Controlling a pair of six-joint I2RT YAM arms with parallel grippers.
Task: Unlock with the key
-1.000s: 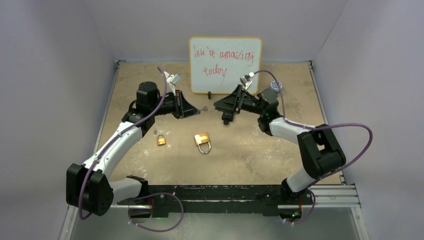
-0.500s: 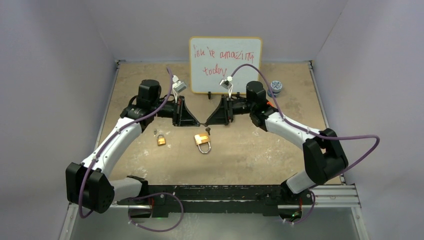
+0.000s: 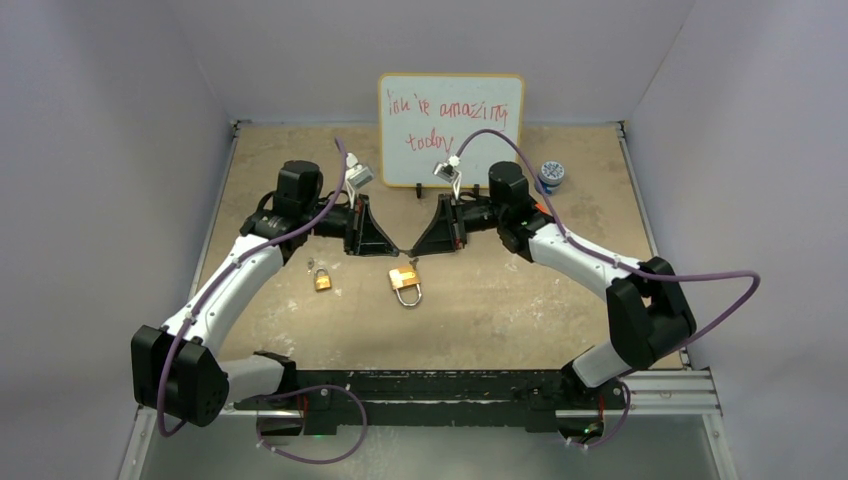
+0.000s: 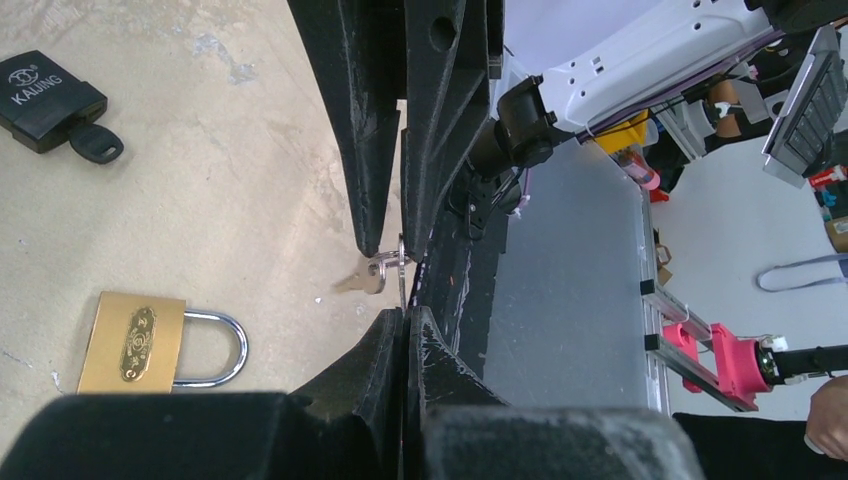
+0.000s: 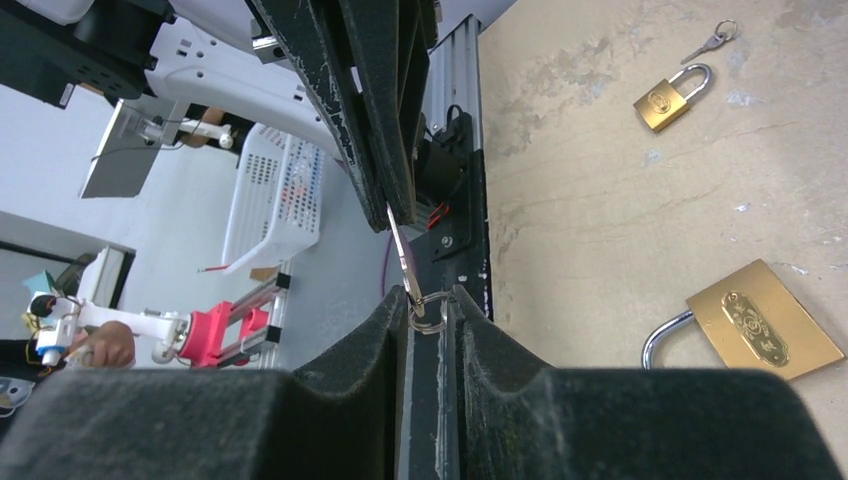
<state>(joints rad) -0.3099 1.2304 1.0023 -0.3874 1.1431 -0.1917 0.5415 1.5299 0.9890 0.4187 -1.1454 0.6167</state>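
Observation:
My left gripper (image 3: 398,250) and right gripper (image 3: 412,250) meet tip to tip above the table's middle. The left gripper (image 4: 407,312) is shut on a key (image 4: 402,288), seen edge-on as a thin blade. The right gripper (image 5: 430,300) is closing on that key's ring (image 5: 428,312), which spans the narrow gap between its fingers. A second key (image 4: 358,282) hangs from the ring. The large brass padlock (image 3: 404,281) lies flat just below the grippers, its shackle toward me, and also shows as the same padlock (image 4: 130,343) (image 5: 765,322) in both wrist views.
A smaller brass padlock (image 3: 323,280) lies to the left with a loose key (image 5: 708,42) beside it. A black padlock (image 4: 45,88) with a key in it lies farther back. A whiteboard (image 3: 450,130) stands at the back, a small round blue object (image 3: 551,173) to its right.
The right arm moved toward me to meet the left gripper, and its jaws narrowed from wide open onto the key ring. The left gripper moved to the centre, still shut.

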